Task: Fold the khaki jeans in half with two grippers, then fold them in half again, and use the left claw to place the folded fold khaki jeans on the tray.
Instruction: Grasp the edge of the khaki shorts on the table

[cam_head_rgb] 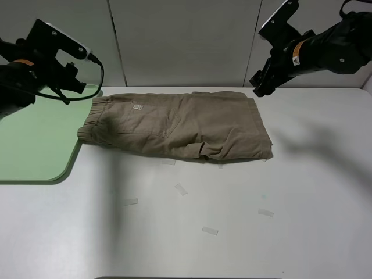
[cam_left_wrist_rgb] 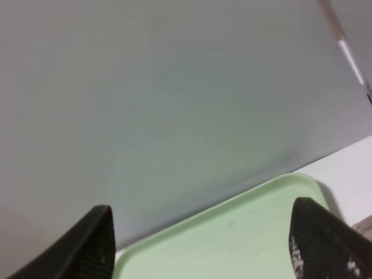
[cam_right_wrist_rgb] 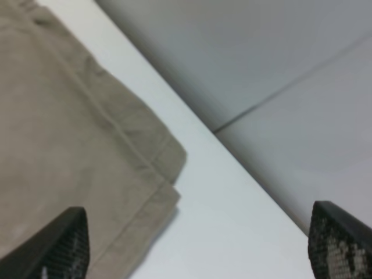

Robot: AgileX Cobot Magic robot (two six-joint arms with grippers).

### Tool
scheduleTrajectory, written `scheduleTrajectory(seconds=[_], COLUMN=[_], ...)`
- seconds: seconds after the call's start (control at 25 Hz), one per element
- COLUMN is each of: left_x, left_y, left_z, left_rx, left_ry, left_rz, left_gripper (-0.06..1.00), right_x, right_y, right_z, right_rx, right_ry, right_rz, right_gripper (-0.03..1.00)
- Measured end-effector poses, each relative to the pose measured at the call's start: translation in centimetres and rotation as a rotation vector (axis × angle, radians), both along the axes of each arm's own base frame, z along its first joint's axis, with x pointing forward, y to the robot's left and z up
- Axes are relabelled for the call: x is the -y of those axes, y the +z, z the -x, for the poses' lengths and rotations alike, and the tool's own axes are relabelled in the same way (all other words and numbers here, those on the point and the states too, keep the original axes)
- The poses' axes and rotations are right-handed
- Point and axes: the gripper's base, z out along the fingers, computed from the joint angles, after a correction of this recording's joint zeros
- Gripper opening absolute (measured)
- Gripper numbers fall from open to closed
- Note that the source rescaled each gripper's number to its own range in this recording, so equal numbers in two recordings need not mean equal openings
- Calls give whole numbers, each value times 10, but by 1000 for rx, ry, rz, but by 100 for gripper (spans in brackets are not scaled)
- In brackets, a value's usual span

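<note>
The khaki jeans lie folded in half on the white table, waistband toward the tray, hems toward the right. The right wrist view shows their hem corner. The mint-green tray lies at the left edge; its far corner shows in the left wrist view. My left claw hangs raised above the tray's back corner, open and empty. My right gripper, with the orange-and-white sticker, hovers above the table behind the shorts' back right corner, open and empty.
Several small strips of clear tape lie on the table in front of the shorts. A grey panelled wall stands close behind the table's back edge.
</note>
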Motion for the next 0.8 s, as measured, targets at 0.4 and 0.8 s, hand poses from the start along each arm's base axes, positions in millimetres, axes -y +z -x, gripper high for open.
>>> scheduleTrajectory(seconds=[0.4,0.8], left_x=[5,15], left_y=[52,82], left_z=[28,62], left_rx=[-43,-167], left_ry=[-85,-217], left_rz=[163,347], left_gripper=[73,73], right_x=[10,22], right_y=[58,86], right_z=[21,49], right_rx=[71,-9], right_ry=[-115,-275], right_rz=[-96,-181], right_gripper=[84,84])
